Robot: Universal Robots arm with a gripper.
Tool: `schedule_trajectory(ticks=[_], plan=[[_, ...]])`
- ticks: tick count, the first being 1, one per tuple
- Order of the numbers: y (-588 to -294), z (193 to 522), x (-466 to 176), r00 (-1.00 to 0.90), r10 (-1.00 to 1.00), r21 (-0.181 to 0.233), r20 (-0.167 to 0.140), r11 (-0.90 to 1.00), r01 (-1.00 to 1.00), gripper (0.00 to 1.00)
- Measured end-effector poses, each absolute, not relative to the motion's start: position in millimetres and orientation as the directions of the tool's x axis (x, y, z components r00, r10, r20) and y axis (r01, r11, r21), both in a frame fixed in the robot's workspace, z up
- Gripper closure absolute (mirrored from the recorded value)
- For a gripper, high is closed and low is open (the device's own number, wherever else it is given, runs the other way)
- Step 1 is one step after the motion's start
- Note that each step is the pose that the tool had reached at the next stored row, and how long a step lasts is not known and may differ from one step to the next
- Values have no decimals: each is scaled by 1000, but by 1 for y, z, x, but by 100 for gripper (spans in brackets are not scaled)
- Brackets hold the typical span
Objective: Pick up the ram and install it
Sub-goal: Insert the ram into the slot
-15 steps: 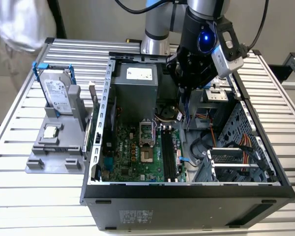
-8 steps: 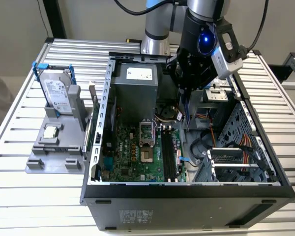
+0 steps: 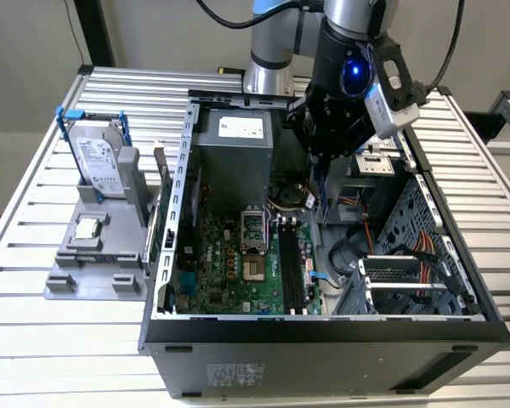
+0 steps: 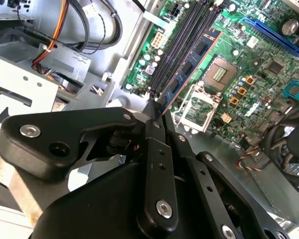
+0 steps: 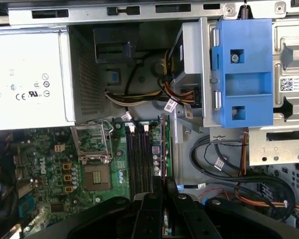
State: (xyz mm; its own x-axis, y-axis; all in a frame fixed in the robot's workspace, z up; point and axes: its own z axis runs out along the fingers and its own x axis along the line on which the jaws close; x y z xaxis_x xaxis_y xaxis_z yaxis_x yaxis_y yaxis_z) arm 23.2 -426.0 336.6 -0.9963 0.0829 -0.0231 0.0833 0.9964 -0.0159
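RAM gripped, held over the slots — not yet seated.
The ram (image 4: 189, 62) is clamped at 1 end by the hand (image 4: 154, 107), edge-on above the black memory slots (image 5: 139, 159) on the motherboard (image 3: 238, 263) — pickup judged done, insertion outstanding.

Open computer case (image 3: 323, 327), green motherboard (image 3: 229, 263), hard drive (image 3: 96, 161) upright on grey stand (image 3: 85, 263)

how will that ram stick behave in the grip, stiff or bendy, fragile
The ram is a thin flat board, so probably stiff and light. Held by one end in the end effector, it may twist if pushed off-line. Its exposed chips suggest it is fragile.
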Motion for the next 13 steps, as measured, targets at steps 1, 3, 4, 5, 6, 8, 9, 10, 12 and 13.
schedule_trajectory(ticks=[1,3,4,5,6,8,9,10,12,13], plan=[[-426,336,23,-996,84,-16,-23,996,84,100],[-426,336,23,-996,85,-16,-23,996,85,100],[-426,335,23,-996,86,-16,-23,996,86,100],[-426,335,23,-996,86,-16,-23,996,87,100],[-426,335,23,-996,87,-16,-23,996,87,100],[-426,334,23,-996,87,-16,-23,996,88,100],[-426,334,23,-996,87,-16,-23,996,88,100],[-426,333,23,-996,87,-16,-23,996,88,100],[-426,333,23,-996,88,-16,-23,996,88,100],[-426,332,23,-996,88,-16,-23,996,88,100]])
